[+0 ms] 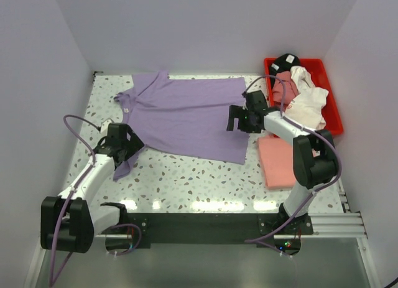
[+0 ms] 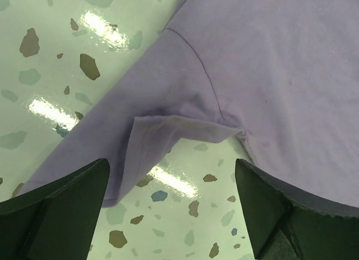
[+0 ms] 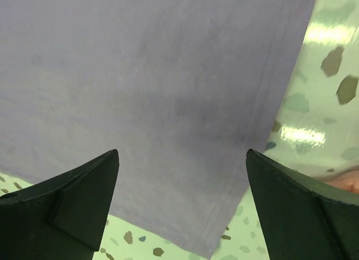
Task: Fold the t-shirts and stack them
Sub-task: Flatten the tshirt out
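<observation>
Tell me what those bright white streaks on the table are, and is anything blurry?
Top view: light glare on the glossy table near its front edge, picture sharp. Left wrist view: the same glare streaks beside the lavender shirt; the jaws are near-black, showing little detail. Right wrist view: a faint shadow darkens the shirt's middle.

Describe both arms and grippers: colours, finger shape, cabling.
Both arms match. The left arm and right arm have white links between bulky black joint housings and are bolted to a black rail. A lavender cable loops loosely outside each arm. The left gripper and right gripper are all black, with broad, wedge-shaped matte fingers. No markings are legible.
</observation>
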You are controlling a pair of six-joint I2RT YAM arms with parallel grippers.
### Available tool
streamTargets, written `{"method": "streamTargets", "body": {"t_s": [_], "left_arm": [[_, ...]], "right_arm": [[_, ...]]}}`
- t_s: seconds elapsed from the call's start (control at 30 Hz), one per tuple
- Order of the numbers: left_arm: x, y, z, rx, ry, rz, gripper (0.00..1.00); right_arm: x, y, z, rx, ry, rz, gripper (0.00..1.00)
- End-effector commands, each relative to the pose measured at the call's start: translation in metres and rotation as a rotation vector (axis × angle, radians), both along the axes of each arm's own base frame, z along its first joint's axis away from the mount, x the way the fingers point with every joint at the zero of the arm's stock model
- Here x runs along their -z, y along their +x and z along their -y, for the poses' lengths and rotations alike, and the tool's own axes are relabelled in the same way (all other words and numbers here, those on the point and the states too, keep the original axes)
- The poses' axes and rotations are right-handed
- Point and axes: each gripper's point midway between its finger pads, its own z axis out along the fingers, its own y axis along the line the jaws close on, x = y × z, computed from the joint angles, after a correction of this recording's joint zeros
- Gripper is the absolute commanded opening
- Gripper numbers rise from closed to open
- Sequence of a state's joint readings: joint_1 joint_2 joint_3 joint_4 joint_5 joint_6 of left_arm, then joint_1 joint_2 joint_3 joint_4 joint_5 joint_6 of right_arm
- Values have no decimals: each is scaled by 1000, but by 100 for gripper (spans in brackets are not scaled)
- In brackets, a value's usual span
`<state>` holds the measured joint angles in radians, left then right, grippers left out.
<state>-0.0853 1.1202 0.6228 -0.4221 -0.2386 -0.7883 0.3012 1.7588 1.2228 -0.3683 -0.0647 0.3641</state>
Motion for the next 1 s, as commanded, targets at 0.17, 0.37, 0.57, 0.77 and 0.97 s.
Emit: {"method": "streamTargets", "body": {"t_s": [0.17,0.37,0.57,0.77,0.97], "left_arm": [[12,14,1,-12,-11,-3,84],[23,11,-5,-26,24,-39,70],[37,7,-11,-40,55,-91,57],[44,4,-14,-48,68,-117,50],[44,7,-6,-6,40,-106,0]], "right_arm": [[-15,-15,1,-2,35,37,99],[-14,-21,5,6,16,31,99],[-13,-26,10,11,-5,20,99],[-12,-30,13,17,-9,18,99],[-12,-32,15,26,-16,18,99]]}}
